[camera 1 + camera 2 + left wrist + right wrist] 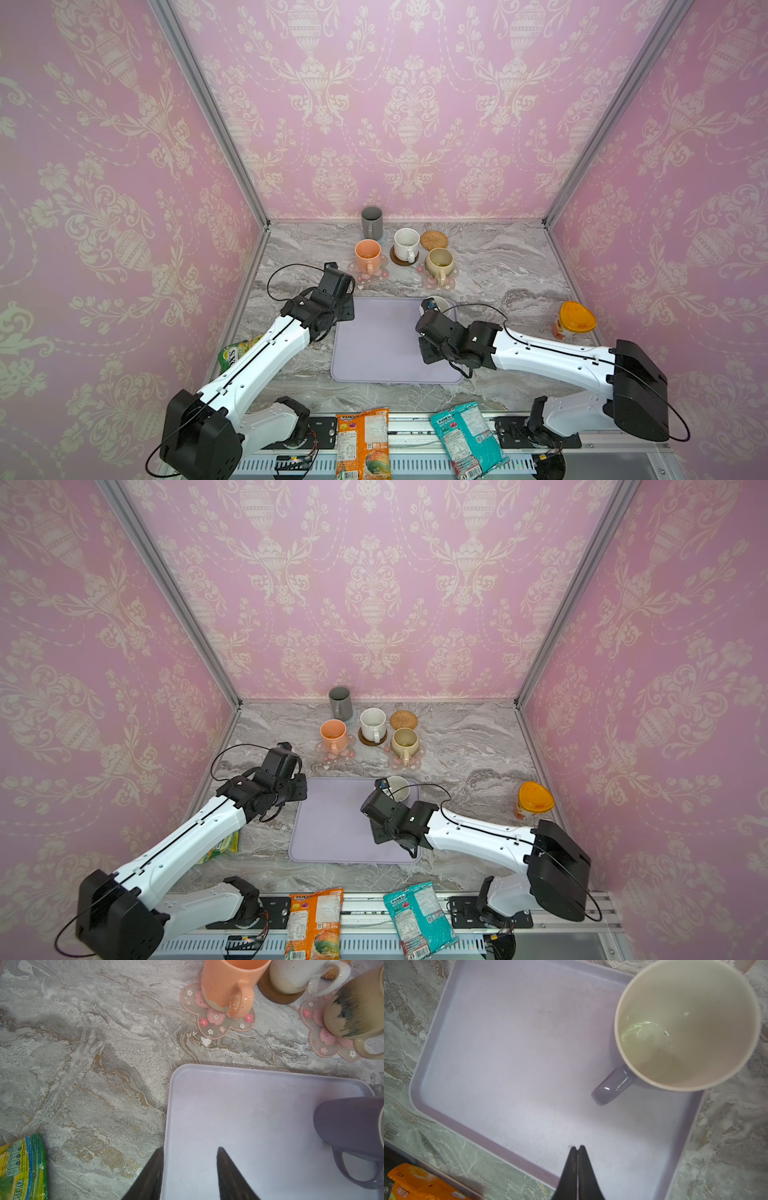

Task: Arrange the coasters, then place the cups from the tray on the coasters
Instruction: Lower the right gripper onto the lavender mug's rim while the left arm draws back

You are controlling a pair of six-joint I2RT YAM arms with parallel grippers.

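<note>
- Lavender mug (pixel 687 1022), at the tray's (pixel 508 1053) far right corner: judged rigid, glazed, breakable; best taken by the handle.
- Right tool (pixel 577 1148) is pressed together, empty; left tool (pixel 191 1148) is spread.

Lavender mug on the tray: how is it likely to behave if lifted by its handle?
The lavender mug looks glazed ceramic: probably rigid, heavyish, chippable. Its glossy handle may slip when pinched. Gripped there, the wide body would likely swing; upright on the tray it seems stable.
</note>
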